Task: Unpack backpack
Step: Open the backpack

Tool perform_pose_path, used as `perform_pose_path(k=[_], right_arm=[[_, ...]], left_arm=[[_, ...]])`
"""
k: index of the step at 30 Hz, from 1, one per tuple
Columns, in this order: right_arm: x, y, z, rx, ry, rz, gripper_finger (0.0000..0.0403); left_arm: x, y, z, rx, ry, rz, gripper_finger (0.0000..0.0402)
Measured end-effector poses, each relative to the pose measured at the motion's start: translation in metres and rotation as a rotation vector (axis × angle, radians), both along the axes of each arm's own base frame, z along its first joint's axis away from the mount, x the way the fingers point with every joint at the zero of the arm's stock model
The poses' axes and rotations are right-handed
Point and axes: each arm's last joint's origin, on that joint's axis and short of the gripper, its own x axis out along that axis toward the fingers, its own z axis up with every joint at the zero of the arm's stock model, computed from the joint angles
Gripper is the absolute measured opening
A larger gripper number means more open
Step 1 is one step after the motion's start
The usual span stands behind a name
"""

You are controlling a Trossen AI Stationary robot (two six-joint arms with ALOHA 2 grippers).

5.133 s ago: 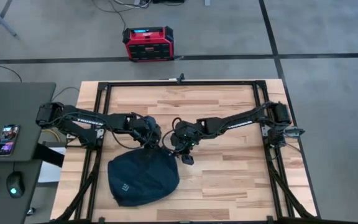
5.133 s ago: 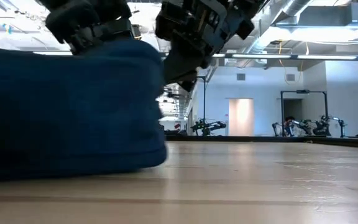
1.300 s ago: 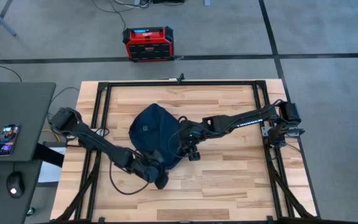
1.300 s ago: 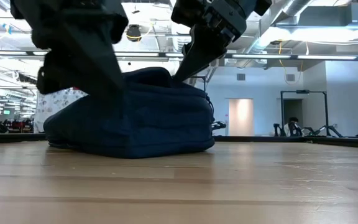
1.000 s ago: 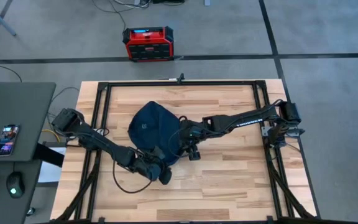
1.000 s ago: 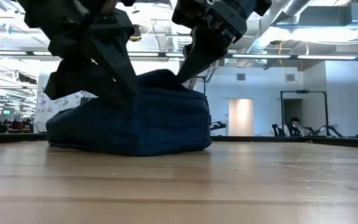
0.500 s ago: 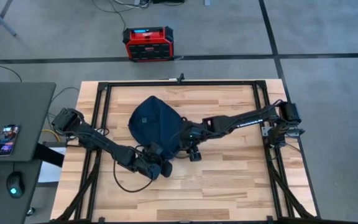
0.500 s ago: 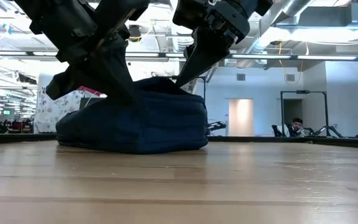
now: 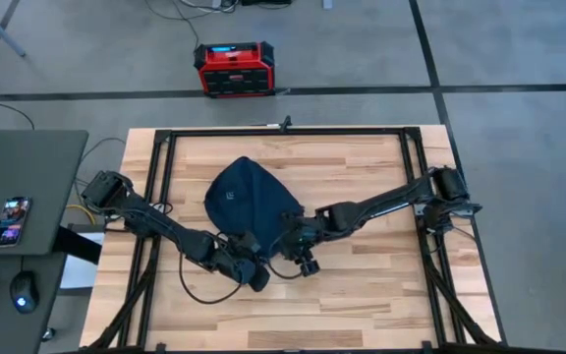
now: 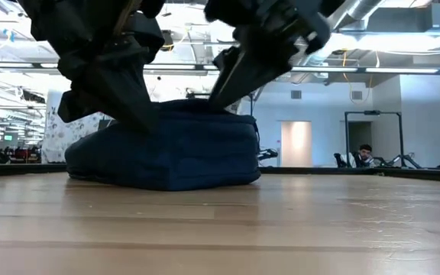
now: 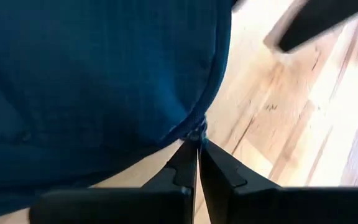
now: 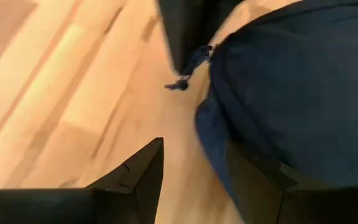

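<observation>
So the backpack (image 9: 247, 202) is sitting flat on the wooden counter (image 9: 362, 285), a bit left of centre in the overhead shot, pale logo facing up. From the low camera it's a squat navy lump (image 10: 166, 149) left of middle, with both arms coming down onto its top.

The left gripper (image 9: 255, 277) is at the bag's lower edge in the overhead frame, arm stretched in from the left side of the counter. In its wrist camera the fingers (image 11: 184, 168) are pinched tight together on a little bit of the bag's edge, looks like a zipper pull (image 11: 197, 132) or a tab, hard to say which.

The right gripper (image 9: 306, 264) is just beside the bag's lower right corner, arm reaching in from the right edge. Its wrist camera shows the fingers (image 12: 143, 171) spread apart, a flap of the bag between them, bare wood under one and the bag's fabric (image 12: 291, 81) next to the other.

Off the counter, a red-black box (image 9: 235, 68) sits on the floor at the top of the frame, and a desk (image 9: 18, 197) on the far left has a phone (image 9: 14, 219) and a mouse (image 9: 24, 292).
</observation>
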Motion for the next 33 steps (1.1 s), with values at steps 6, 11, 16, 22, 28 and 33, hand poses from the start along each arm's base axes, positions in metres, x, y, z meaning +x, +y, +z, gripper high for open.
perform_pose_path(k=[6, 11, 16, 22, 28, 33], right_arm=[[0.006, -0.003, -0.003, -0.044, -0.040, -0.044, 0.0162], [0.006, -0.005, -0.003, -0.063, -0.049, -0.027, 0.0162], [0.006, -0.005, -0.003, -0.055, -0.039, -0.038, 0.0162], [0.006, -0.005, -0.004, -0.055, -0.035, -0.039, 0.0162], [0.005, -0.005, -0.004, -0.055, -0.027, -0.041, 0.0162], [0.005, -0.005, -0.004, -0.055, -0.025, -0.041, 0.0162]], left_arm=[[0.003, -0.002, 0.002, 0.010, -0.025, -0.072, 0.0000], [0.002, -0.002, 0.002, -0.030, -0.021, -0.022, 0.0000], [-0.004, -0.006, 0.002, -0.102, -0.008, 0.071, 0.0000], [-0.010, -0.017, 0.003, -0.052, -0.030, 0.045, 0.0000], [-0.019, -0.016, 0.010, 0.004, -0.067, 0.155, 0.0017], [-0.022, -0.018, 0.014, 0.014, -0.123, 0.208, 0.0069]])
